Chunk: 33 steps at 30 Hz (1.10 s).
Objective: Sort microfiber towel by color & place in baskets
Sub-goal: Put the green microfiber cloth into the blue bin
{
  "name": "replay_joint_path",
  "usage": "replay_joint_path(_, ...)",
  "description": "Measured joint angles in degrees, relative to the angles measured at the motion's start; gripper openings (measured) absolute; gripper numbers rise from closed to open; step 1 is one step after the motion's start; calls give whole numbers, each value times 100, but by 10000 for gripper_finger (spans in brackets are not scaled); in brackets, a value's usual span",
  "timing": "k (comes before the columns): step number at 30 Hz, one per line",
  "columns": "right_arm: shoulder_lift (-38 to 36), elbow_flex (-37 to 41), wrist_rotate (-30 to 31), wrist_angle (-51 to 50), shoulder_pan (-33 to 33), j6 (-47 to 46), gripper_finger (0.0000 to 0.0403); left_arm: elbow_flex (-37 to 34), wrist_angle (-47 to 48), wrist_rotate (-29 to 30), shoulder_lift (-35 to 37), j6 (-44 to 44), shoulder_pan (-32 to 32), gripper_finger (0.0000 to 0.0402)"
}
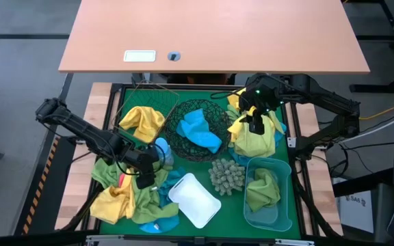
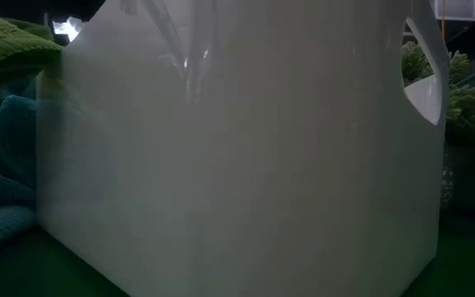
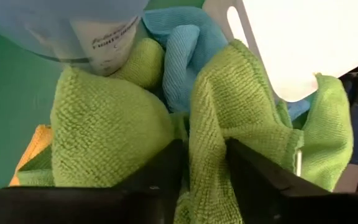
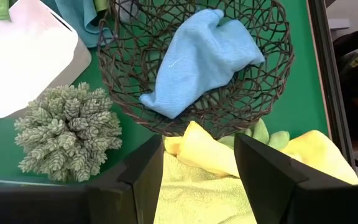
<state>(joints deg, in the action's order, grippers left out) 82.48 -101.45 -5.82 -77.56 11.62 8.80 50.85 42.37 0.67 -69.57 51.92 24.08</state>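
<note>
My left gripper (image 3: 205, 163) is pinching a fold of lime green microfiber towel (image 3: 241, 118) beside the white rectangular tub (image 1: 194, 199). My right gripper (image 4: 199, 163), fingers spread, hovers over a yellow towel (image 4: 197, 186) beside the black wire bowl (image 4: 253, 93).

The left arm is seen in the high view reaching from the left edge of the frame toward the lower centre, its links angled down and to the right. Its left claw (image 1: 146, 179) is lowered at the lower left of centre, and its two dark fingers (image 3: 166, 168) are closed on a fold of green cloth. The right arm is bent in from the right edge toward the upper centre. Its right claw (image 1: 256, 125) is pointed downward, with the jaws held apart.
</note>
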Motion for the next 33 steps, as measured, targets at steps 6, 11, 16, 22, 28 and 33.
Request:
replay_joint_path(6, 0, 0, -2, 2, -2, 0, 197, 0, -2, 2, 223, 20, 0, 9)
replay_joint_path(11, 0, 0, -2, 7, -1, 0, 197, 0, -13, 32, 537, 4, 0, 3)
replay_joint_path(16, 0, 0, -2, 13, 0, 0, 197, 0, -299, 23, 970, 2, 0, 2)
replay_joint_path(22, 0, 0, -2, 83, -1, 2, 197, 0, -1191, 238, 1492, -4, 2, 1)
replay_joint_path(28, 0, 0, -2, 153, 0, 2, 197, 0, -2233, 787, 1791, -522, 1, 1)
replay_joint_path(33, 0, 0, -40, 168, 0, 2, 197, 0, -3432, 1278, 1824, -1227, -2, 0)
